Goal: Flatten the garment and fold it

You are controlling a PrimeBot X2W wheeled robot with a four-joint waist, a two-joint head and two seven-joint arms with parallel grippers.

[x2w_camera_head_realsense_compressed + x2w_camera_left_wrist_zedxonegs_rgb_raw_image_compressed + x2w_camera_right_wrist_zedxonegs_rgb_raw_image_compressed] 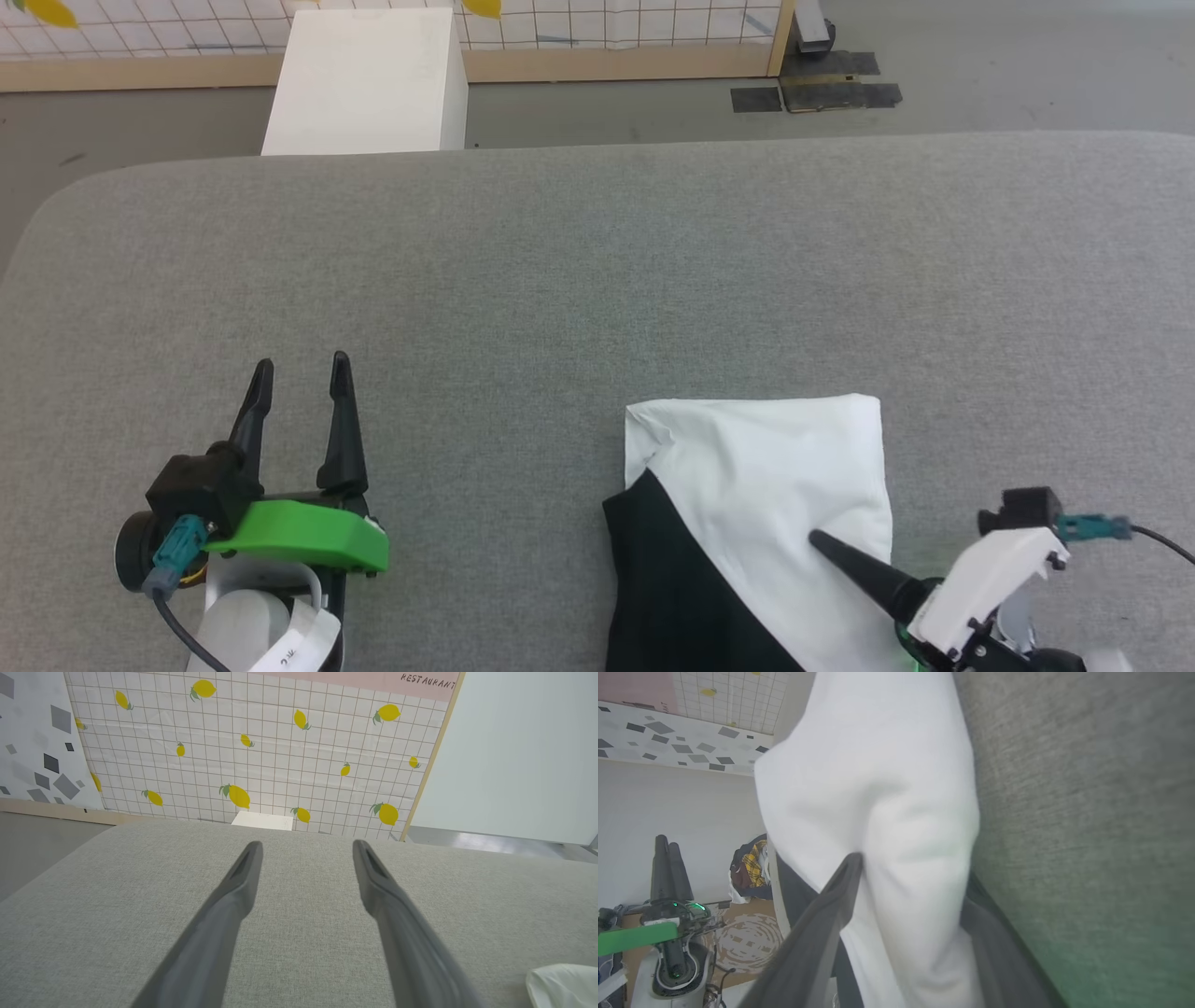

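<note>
Grey woven surface point(560, 280), soft rectangular garment point(775, 467)

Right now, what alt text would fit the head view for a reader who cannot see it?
A folded white-and-black garment lies at the lower right of a grey padded table, one finger of the right gripper over its white cloth. The left gripper, open, sits at lower left above bare table.

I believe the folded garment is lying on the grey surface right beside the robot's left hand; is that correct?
Not quite: the folded garment is lying on the grey surface right beside the robot's right hand, not the left hand, which stands apart from it. The head view shows this.
</note>
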